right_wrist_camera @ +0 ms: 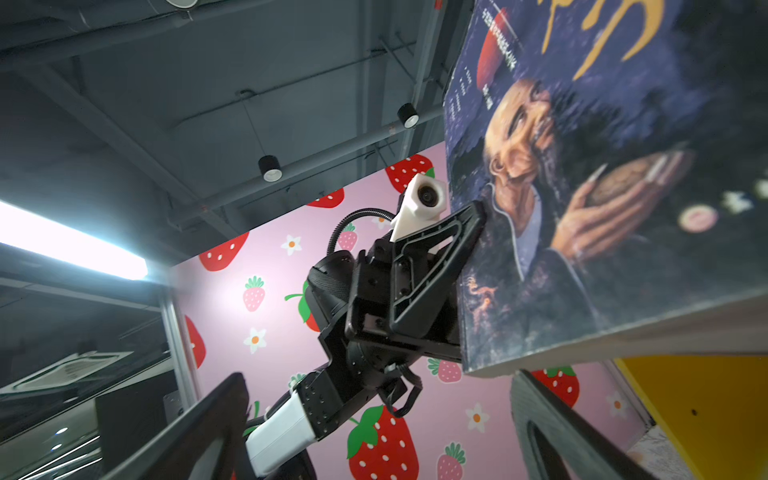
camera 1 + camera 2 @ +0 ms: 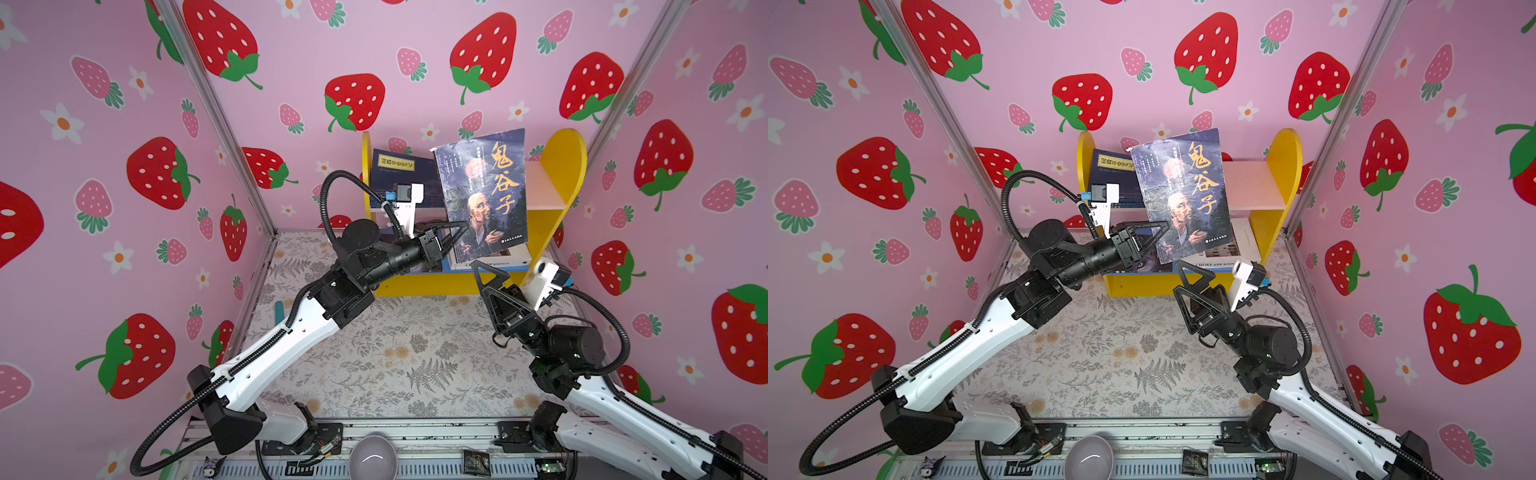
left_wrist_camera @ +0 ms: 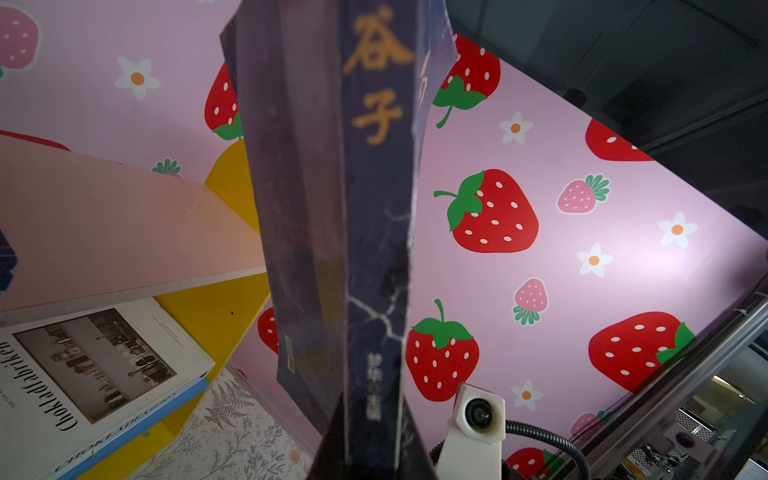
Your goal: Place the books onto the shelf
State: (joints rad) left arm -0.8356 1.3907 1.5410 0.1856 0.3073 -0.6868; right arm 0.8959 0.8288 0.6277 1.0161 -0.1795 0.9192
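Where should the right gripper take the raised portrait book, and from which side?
Probably the bottom edge, from below: the portrait book hangs upright, the left gripper pinches its spine side, and the open right gripper sits right beneath.

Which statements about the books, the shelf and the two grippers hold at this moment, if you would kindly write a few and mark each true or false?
1. The left gripper is shut on the old-man portrait book, holding it up in front of the shelf. True.
2. The right gripper also clamps that book. False: its jaws stand open beneath the book's lower edge.
3. The white Chokladfabriken book stands upright on the pink upper board. False: it lies flat on the blue lower board.
4. A navy book with a yellow label is at the upper board's left end. True.
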